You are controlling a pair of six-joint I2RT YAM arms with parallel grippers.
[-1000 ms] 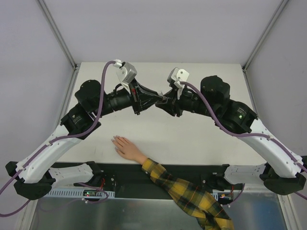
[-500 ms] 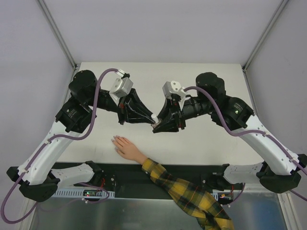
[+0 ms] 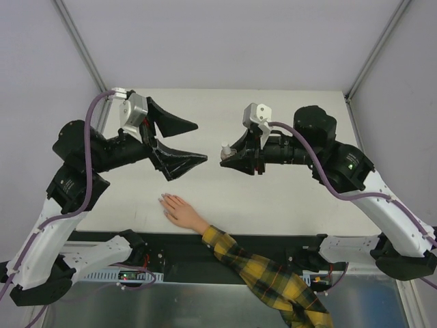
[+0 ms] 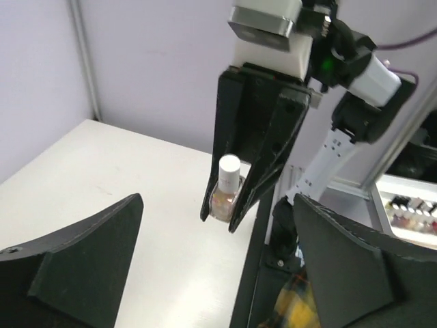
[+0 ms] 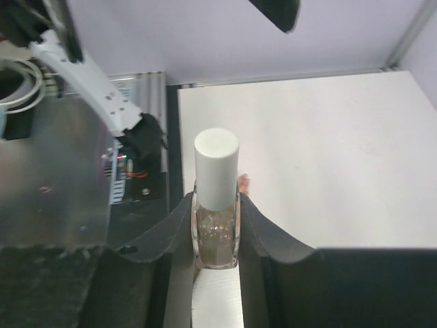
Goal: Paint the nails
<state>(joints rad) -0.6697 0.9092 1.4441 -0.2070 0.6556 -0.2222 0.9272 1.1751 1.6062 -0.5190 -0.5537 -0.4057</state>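
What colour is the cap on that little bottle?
White. The cap of the bottle shows best in the right wrist view.

Table: flat white table top (image 3: 287,198), in the middle.
Walls: plain pale grey walls (image 3: 225,41), at 9, 12 and 3 o'clock.
Posts: thin grey metal posts (image 3: 81,46), at 11 and 1 o'clock.
Front: shiny grey metal plate (image 3: 205,304), at 6 o'clock.
Light: soft, even.

Bright even light, faint shadows; left end effector (image 4: 218,199) softly blurred.

Glossy glass bottle (image 5: 216,239), matt white cap (image 5: 216,167)
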